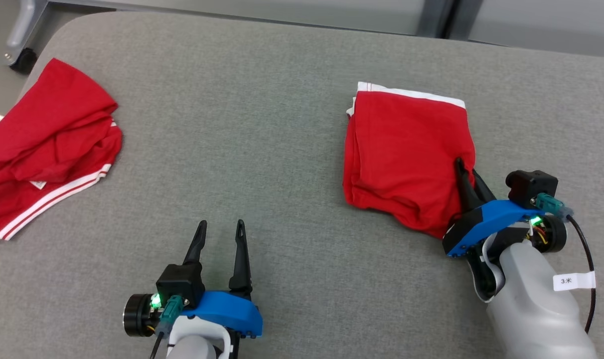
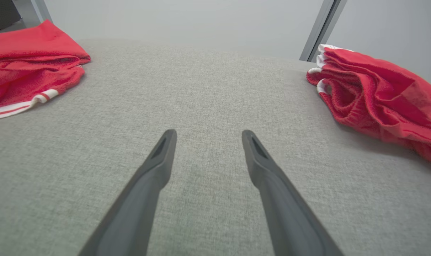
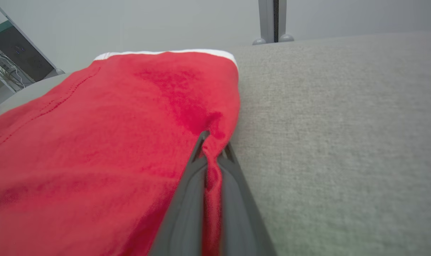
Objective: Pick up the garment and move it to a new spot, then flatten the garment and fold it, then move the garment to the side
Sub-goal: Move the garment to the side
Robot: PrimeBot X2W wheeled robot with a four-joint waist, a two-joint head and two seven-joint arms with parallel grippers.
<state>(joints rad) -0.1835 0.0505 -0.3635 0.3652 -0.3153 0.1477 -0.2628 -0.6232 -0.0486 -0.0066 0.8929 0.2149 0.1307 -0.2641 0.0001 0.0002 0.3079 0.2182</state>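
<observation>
Grip check: right gripper (image 1: 465,168) fingers clenched on the near-right edge of the folded red cloth garment w/ white trim (image 1: 406,149), which lies on the right half of the grey fabric-topped desk (image 1: 262,124). Left gripper (image 1: 221,224) fingers spread wide, nothing in them, over bare desk nr the front edge, well apart from both garments.

Step, IMO: the last one, shifting the folded stack to the side. To do it well:
- Keep the lift low and move slow along the desk so lower layers trail w/o unfolding.
- Pull away from the fold, not across it.
- Pinch looks thin and may have top layers only, so check the whole stack follows before speeding up.
- Stay clear of the crumpled red garment w/ white stripes (image 1: 48,144) at the desk's left edge.

Views:
- Right wrist cam shows a ridge of cloth squeezed between the fingers, which head cam can't resolve.
- Left wrist cam sees the stack side-on: layers gape loosely, not pressed flat.
- Head cam gives the overall layout.
</observation>
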